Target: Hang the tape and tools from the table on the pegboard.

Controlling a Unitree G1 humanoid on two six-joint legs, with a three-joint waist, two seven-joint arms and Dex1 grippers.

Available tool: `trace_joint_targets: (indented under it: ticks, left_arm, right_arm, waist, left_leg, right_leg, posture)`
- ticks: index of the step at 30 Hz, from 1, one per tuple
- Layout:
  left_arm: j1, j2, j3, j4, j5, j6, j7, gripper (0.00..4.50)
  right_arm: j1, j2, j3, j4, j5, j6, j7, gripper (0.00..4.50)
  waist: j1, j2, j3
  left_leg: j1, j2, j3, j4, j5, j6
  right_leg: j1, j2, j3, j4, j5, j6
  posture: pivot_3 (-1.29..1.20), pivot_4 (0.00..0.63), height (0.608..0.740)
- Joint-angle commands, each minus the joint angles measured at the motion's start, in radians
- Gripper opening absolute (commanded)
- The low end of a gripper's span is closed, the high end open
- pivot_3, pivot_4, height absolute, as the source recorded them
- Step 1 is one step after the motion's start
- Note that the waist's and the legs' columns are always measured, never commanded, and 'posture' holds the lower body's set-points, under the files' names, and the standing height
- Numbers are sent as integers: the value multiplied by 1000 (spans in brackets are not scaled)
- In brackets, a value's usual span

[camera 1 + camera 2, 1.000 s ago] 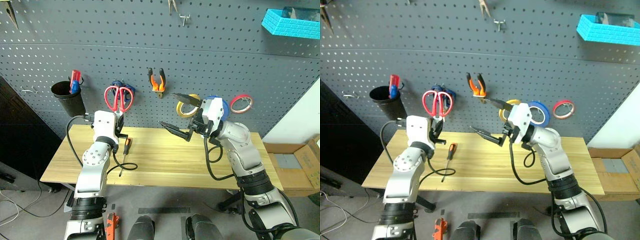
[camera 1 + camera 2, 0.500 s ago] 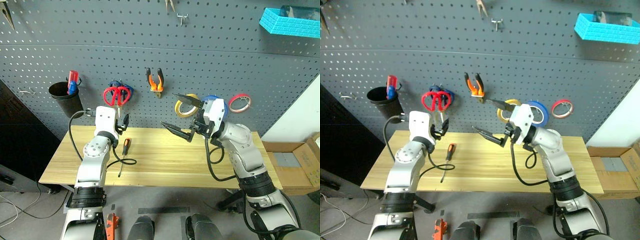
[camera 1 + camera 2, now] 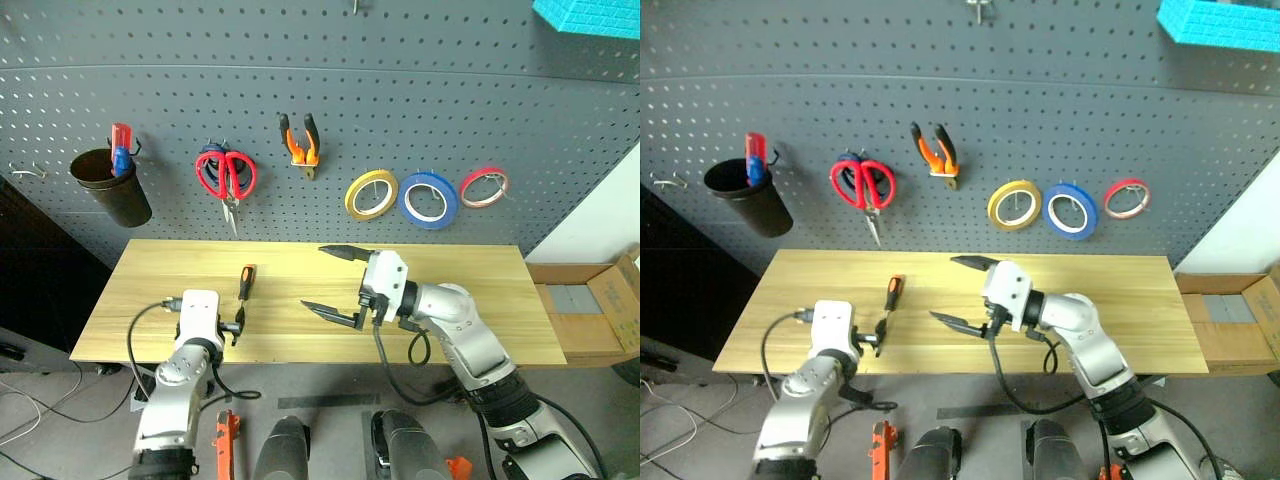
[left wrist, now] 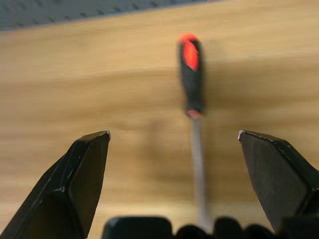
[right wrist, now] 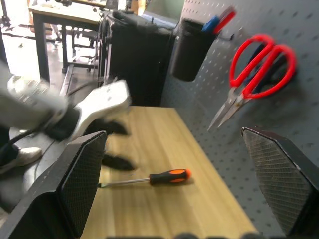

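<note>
A: Where is the small screwdriver with the orange-and-black handle (image 3: 244,288)?
B: Flat on the light yellow wood table (image 3: 480,300). The left gripper (image 3: 236,322) sits near its tip, jaws wide, holding nothing.
A: And the others?
B: Red scissors (image 3: 227,176), orange pliers (image 3: 299,143) and blue tape ring (image 3: 429,199) hang on the grey pegboard (image 3: 400,110). The right gripper (image 3: 335,283) hangs over the table, jaws wide, empty.

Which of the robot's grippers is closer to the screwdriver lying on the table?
The left gripper. It sits open just in front of the screwdriver, at its tip end. The right gripper, also open, hangs farther off toward the table's middle.
</note>
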Motion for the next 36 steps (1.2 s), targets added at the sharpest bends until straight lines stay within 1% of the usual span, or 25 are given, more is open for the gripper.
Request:
trace_joint_targets:
  ticks: [1,4,10,12,13,16,19,23,25,26,29,31,34,35,36]
  left_arm:
    - [-110,35,2,121,-19,-35,-54,4434]
    - [-191,56,-10,248,-15,-76,-92,4434]
    - [-281,60,-16,465,-33,-110,-170,4434]
    - [-298,62,-16,503,-25,-119,-167,4434]
    - [-303,63,-16,513,-22,-120,-161,4434]
    - [-312,59,-12,535,-24,-122,-149,3881]
    - [-314,52,-15,540,-24,-129,-149,2884]
    - [-332,43,-20,541,-25,-128,-148,1421]
    - [-344,39,-23,553,-24,-132,-148,664]
    - [-349,38,-25,558,-24,-135,-148,490]
    - [-355,39,-31,564,-24,-140,-147,492]
    - [-346,43,-42,534,-13,-141,-140,492]
    - [-299,48,-72,428,9,-128,-137,492]
    - [-258,51,-82,344,19,-115,-129,492]
    - [-235,52,-89,298,27,-111,-121,492]
  right_arm:
    - [-70,39,2,22,-19,6,-24,4500]
    - [-106,55,7,63,-42,-7,-29,4500]
    - [-117,57,10,71,-64,-3,-33,4500]
    - [-106,52,11,63,-65,1,-32,4500]
    - [-101,49,11,60,-64,3,-32,4500]
    - [-91,45,9,53,-62,9,-35,4500]
    - [-71,40,5,25,-61,26,-45,4500]
    - [-54,33,1,-1,-60,49,-52,4500]
    - [-54,33,0,-2,-60,54,-55,4500]
    - [-56,33,-1,-3,-60,56,-56,4500]
    - [-63,34,-2,2,-59,55,-60,4500]
    - [-67,33,-7,1,-54,54,-59,4500]
    - [-67,24,-20,-20,-30,55,-43,4500]
    - [-59,17,-34,-44,-5,67,-32,4500]
    - [-57,14,-43,-49,11,70,-25,4500]
  waist:
    - [0,1,11]
    - [-3,-2,27]
    - [-6,-3,53]
    - [-7,-4,58]
    - [-7,-4,62]
    - [-8,-4,73]
    - [-10,-4,74]
    - [-11,-4,74]
    - [-13,-4,74]
    - [-13,-4,74]
    - [-16,-4,74]
    - [-17,-4,74]
    - [-18,-4,74]
    - [-19,-5,74]
    - [-19,-5,73]
  left_leg:
    - [-2,0,0,0,0,0]
    - [-4,0,0,-1,0,0]
    - [-6,0,-1,-1,-1,-1]
    - [-17,0,-1,0,-1,-2]
    - [-19,0,-1,1,-1,-2]
    - [-19,0,-2,0,-1,-2]
    - [-19,0,-1,0,-1,-2]
    - [-19,0,-1,0,-1,-2]
    - [-19,0,-1,0,-1,-2]
    - [-19,0,-1,0,-1,-2]
    - [-19,0,-1,1,-1,-2]
    - [-19,0,-1,0,-1,-2]
    - [-19,0,-1,0,-1,-2]
    - [-20,0,-1,0,-1,-2]
    - [-20,0,-1,0,-1,-3]
  right_leg:
    - [-1,0,0,0,2,4]
    - [-4,0,-1,0,3,4]
    - [-6,0,-1,0,2,4]
    - [-18,0,-1,2,4,2]
    - [-20,0,-1,3,5,-1]
    - [-20,0,-2,3,5,-1]
    - [-20,-1,-1,3,5,0]
    - [-20,-1,-1,2,5,0]
    - [-20,-1,-1,2,2,4]
    - [-20,-1,-1,2,2,5]
    - [-19,0,-1,2,2,5]
    - [-20,0,-1,2,2,5]
    - [-20,-1,-1,2,3,4]
    - [-20,-1,-1,2,4,2]
    - [-20,-1,-1,1,5,0]
  posture:
    - [96,318,740]
    - [87,333,740]
    - [77,361,740]
    - [66,374,740]
    - [59,384,740]
    - [55,386,740]
    - [52,361,740]
    - [48,364,740]
    - [48,365,740]
    - [47,361,740]
    - [49,340,740]
    - [51,322,740]
    - [54,312,740]
    - [55,298,740]
    - [61,274,740]
